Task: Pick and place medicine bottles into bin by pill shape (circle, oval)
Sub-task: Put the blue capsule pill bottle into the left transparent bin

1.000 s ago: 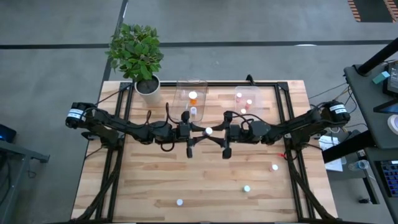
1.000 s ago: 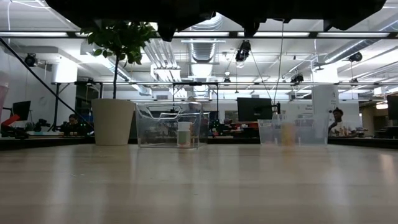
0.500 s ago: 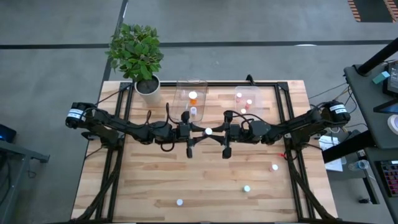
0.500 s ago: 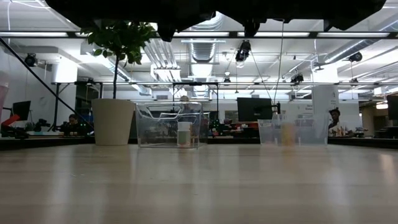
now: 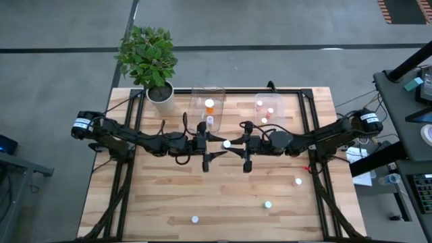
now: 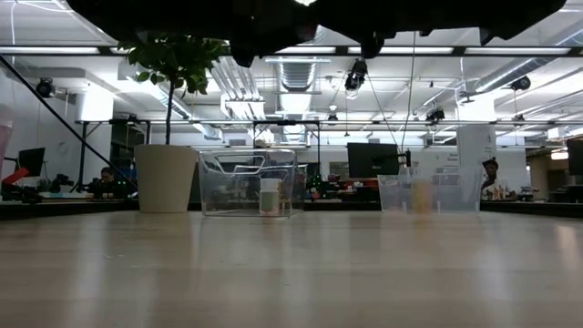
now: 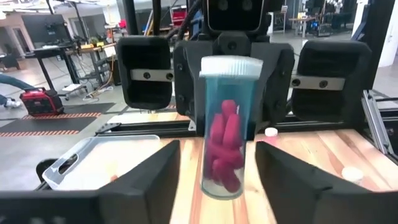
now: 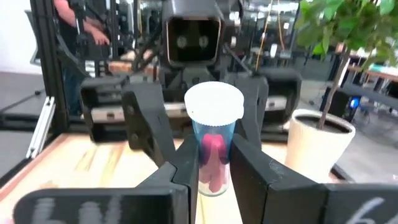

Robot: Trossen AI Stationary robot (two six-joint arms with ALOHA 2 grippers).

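Above the middle of the worktop [image 5: 169,196], the two arms meet nose to nose. The right end effector [image 8: 214,158] is clenched on a medicine bottle [image 7: 225,140] with a white cap, gripping it high on the body. The left end effector [image 7: 217,152] is released, its fingers [image 7: 163,171] standing wide on either side of the bottle without touching it. The pink pills inside look elongated, so this is probably an oval bottle, shown close to the left wrist camera so the shape can be read. To do that well, the right arm should hold the bottle upright and steady. The left fingers should stay wide unless a handover is meant; in that case they should close on the bare lower body before the right grip loosens. The two clear bins [image 5: 207,108] [image 5: 268,108] lie just beyond the end effectors, one on each side of the meeting point, each already holding bottles, so the carry is short. The bottle must be lifted over a bin rim, not brushed against it. The potted plant [image 5: 150,57] stands beyond the left arm, clear of that path. Three loose bottles [image 5: 298,181] [image 5: 268,204] [image 5: 194,219] lie well apart in front of the end effectors, on open worktop.
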